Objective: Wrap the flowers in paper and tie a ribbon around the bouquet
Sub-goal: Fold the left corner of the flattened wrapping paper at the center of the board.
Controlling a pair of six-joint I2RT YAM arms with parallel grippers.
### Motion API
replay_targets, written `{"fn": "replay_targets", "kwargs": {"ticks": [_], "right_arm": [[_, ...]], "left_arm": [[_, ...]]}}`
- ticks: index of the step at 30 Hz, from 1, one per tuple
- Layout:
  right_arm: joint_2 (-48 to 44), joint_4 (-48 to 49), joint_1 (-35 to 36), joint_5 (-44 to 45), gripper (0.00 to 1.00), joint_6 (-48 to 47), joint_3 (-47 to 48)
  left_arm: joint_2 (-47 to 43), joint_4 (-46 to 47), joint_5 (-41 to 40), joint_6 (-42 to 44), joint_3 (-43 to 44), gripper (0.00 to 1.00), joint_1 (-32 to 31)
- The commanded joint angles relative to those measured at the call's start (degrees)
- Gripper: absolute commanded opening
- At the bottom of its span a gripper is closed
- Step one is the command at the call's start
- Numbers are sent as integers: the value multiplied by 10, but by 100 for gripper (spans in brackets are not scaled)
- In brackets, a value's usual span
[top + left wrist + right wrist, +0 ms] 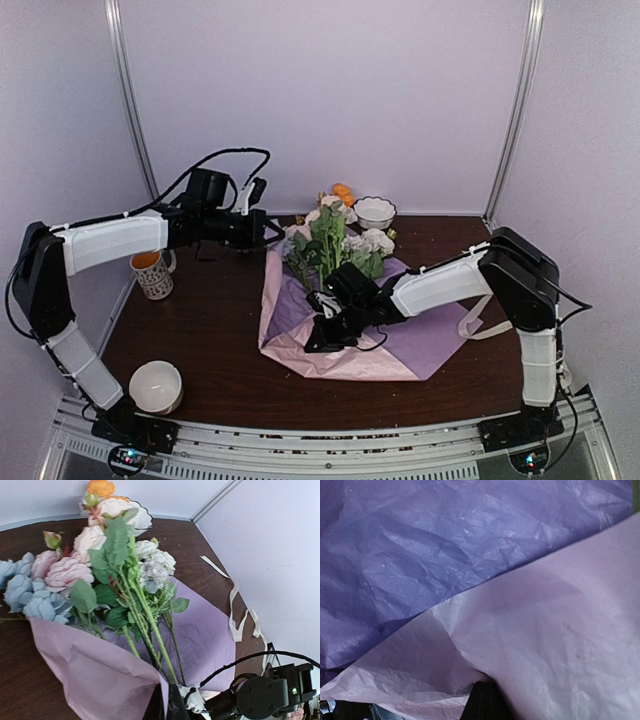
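Crinkled paper [545, 645] crowds our right wrist camera, pink on its outer face and lilac on the inner one. Its creases run down to our right fingers [481, 704], the dark tip at the bottom edge. Those fingers are pressed together and pinch a fold of the pink flap. From above we see them at the near left part of the sheet, by the cut ends of the stalks. Our left fingers [268, 232] are pressed together too, just beside the blue blooms on the left of the bunch. Whether they touch a bloom we cannot tell, though our left wrist camera shows them at the bottom edge.

We count one sheet of paper, one bunch of flowers [125, 580], one ribbon [234, 617], two white bowls and one mug. The sheet lies spread on the middle of the tabletop [210, 340] with its left flap raised against the bunch. The flowers lie on it with their long axis running near to far. The stalks point toward the near edge and the blooms toward the back wall, with blue at the left, pink and white in the middle, and orange farthest. The ribbon lies in loose loops on the tabletop off the sheet's right edge. The far bowl [374, 211] stands just behind the blooms, and the near bowl [155, 387] sits at the near left corner. The mug [152, 273] stands at the left edge of the tabletop.
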Motion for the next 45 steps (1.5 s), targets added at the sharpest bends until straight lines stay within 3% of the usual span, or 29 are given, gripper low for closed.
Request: {"fn": "replay_targets", "kwargs": {"ticks": [1, 6, 14, 21, 29, 37, 40, 45], "right_arm": [[-5, 66, -12, -12, 0, 36, -29], [-29, 127, -21, -33, 0, 62, -49], [-116, 272, -47, -16, 2, 127, -157], [-190, 284, -87, 4, 4, 127, -230], [-238, 159, -108, 20, 13, 37, -221], [-326, -69, -110, 101, 47, -60, -232], [-339, -83, -111, 103, 64, -60, -249], [-314, -70, -111, 52, 70, -71, -248]], "left_arm": [[45, 15, 48, 14, 84, 0, -30], [120, 40, 75, -14, 143, 0, -53], [228, 73, 71, -42, 214, 0, -59], [289, 83, 53, -40, 250, 0, -78], [342, 76, 20, -28, 284, 0, -89], [349, 68, 9, -14, 282, 0, -89], [347, 62, 9, -8, 281, 0, -89], [340, 58, 5, -2, 280, 0, -89]]}}
